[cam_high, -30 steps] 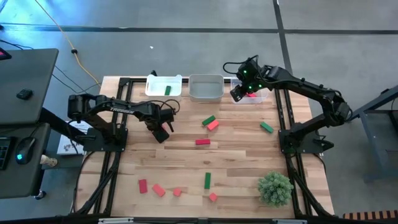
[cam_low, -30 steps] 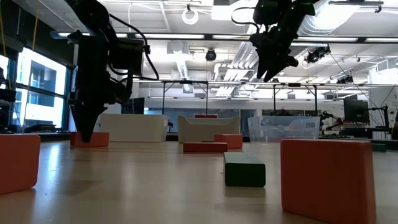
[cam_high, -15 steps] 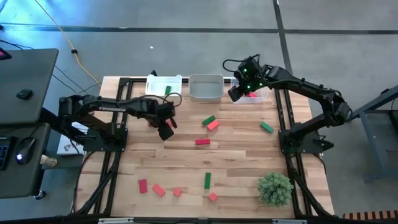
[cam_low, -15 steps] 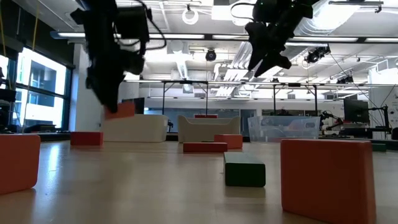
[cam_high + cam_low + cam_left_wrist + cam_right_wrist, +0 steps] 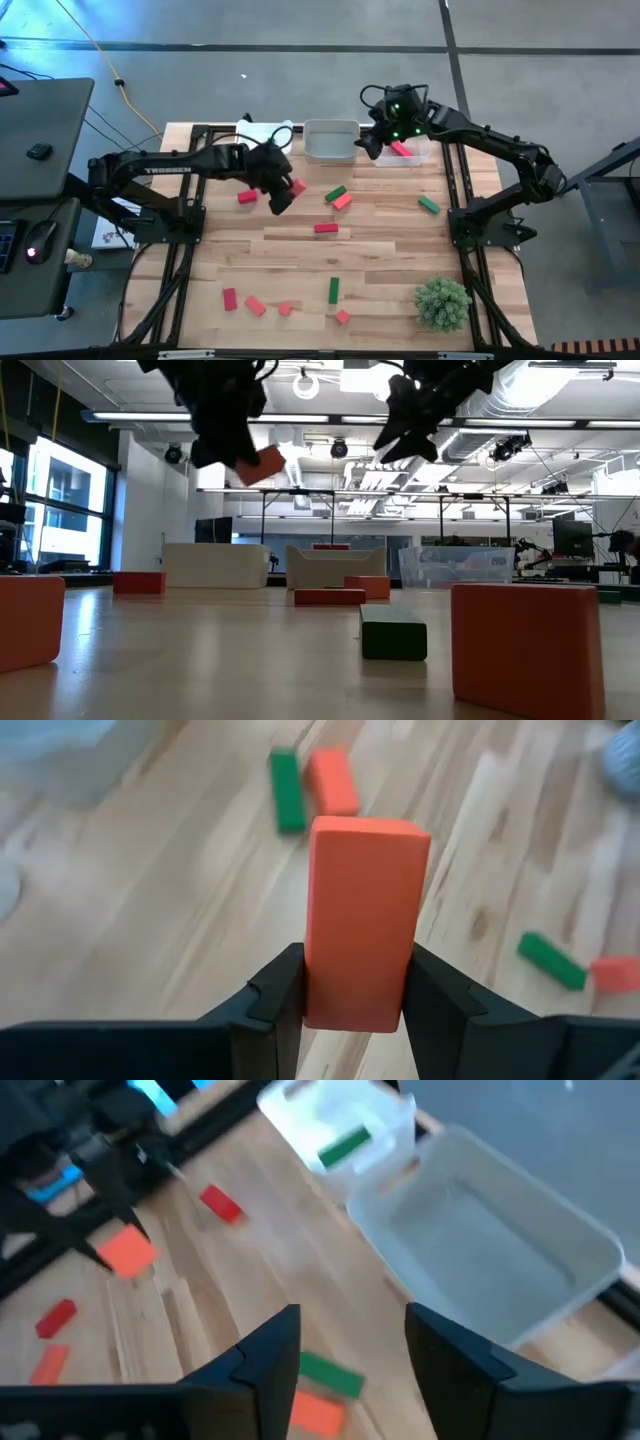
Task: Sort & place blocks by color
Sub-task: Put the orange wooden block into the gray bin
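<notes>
Above table centre, left gripper [image 5: 352,990] pinches salmon block [image 5: 362,920] by long flat sides; rigid, light, smooth. Right gripper [image 5: 350,1342] at 1 o'clock, fingers spread, empty.

Table [image 5: 380,250] was pale wood with darker grain streaks. Both arms black; left gripper [image 5: 352,982] clamped salmon-orange block [image 5: 362,920]. Red block [image 5: 246,197] lay on wood, another red [image 5: 326,228] mid-table. Green block [image 5: 334,290] near front, green [image 5: 429,205] at right. Trays: white [image 5: 340,1125], grey [image 5: 330,141], clear [image 5: 412,152] holding pink-red piece [image 5: 402,149]. Plant ball [image 5: 442,302] was bushy green.
</notes>
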